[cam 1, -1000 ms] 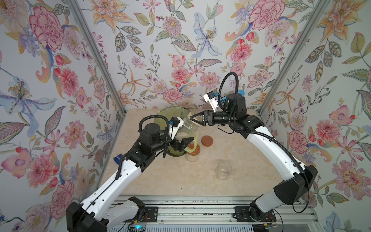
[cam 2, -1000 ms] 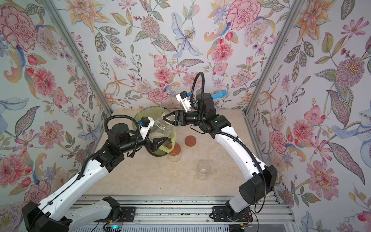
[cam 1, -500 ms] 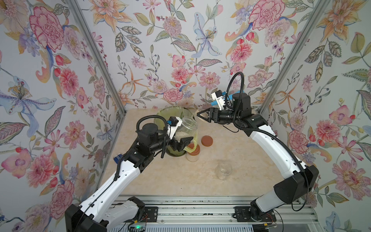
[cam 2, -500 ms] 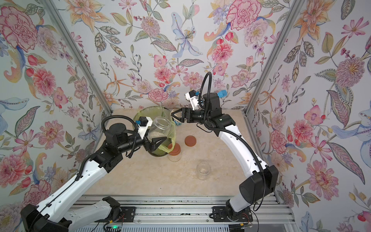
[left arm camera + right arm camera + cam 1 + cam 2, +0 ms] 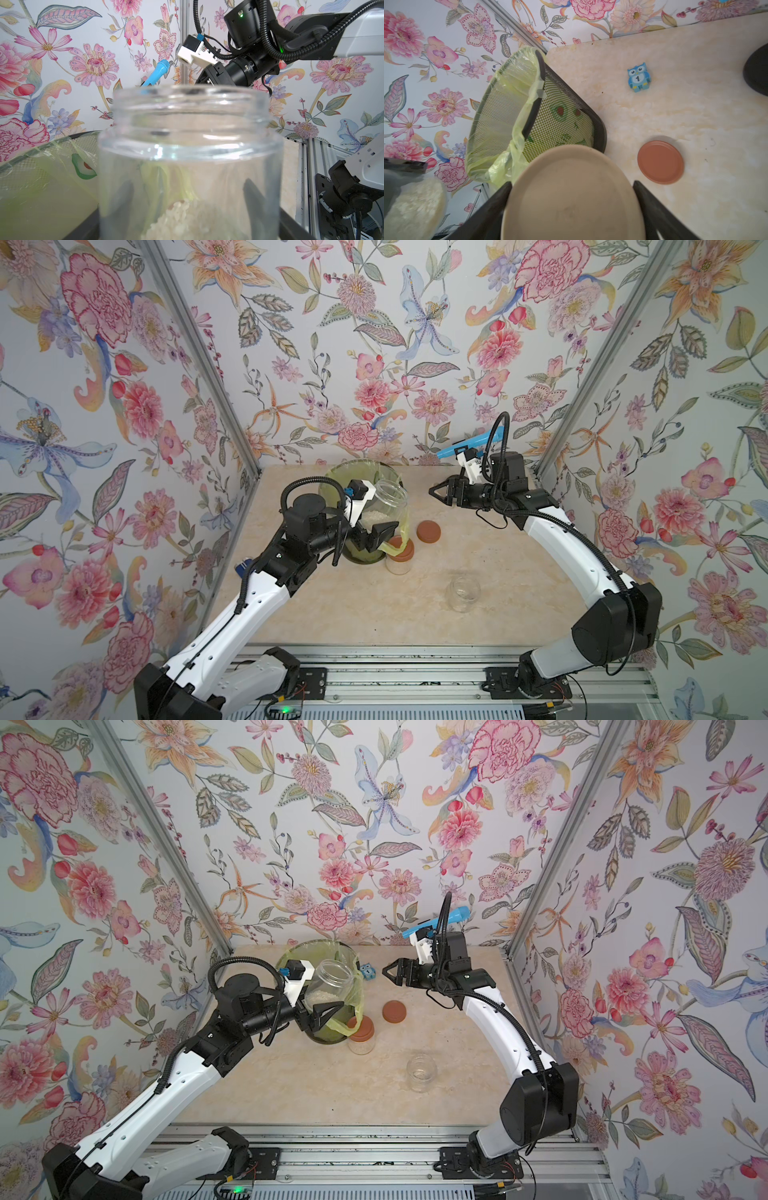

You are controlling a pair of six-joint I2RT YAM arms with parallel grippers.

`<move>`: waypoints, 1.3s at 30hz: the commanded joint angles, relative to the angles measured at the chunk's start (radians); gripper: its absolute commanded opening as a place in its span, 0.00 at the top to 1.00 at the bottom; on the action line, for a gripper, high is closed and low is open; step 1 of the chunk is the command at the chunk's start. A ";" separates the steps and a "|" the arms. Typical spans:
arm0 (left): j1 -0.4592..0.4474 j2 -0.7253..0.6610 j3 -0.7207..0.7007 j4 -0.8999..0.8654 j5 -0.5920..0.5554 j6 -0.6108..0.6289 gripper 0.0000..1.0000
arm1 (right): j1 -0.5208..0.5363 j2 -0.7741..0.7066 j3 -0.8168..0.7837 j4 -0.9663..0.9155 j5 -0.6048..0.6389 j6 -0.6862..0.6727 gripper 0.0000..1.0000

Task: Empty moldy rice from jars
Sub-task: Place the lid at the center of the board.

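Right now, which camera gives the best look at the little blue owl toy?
The right wrist view: the blue owl toy sits in plain sight on the table, its number 1 readable. In a top view it is a small shape beside the bin. The left wrist view does not show it.

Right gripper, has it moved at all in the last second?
Yes. The right gripper, holding the beige lid, has drawn back to the right, away from the bin; the loose reddish lid stayed put.
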 commanded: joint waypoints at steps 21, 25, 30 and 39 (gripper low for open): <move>0.015 -0.041 0.074 0.037 -0.055 0.017 1.00 | -0.113 0.177 -0.201 0.086 0.318 -0.021 0.52; 0.015 -0.049 0.072 0.028 -0.076 0.016 1.00 | -0.135 0.240 -0.199 0.083 0.366 -0.018 0.52; 0.015 -0.070 0.058 0.021 -0.104 0.013 1.00 | -0.153 0.316 -0.172 0.066 0.432 -0.026 0.52; 0.017 -0.083 0.039 0.005 -0.144 0.014 1.00 | -0.173 0.431 -0.081 -0.011 0.561 -0.023 0.51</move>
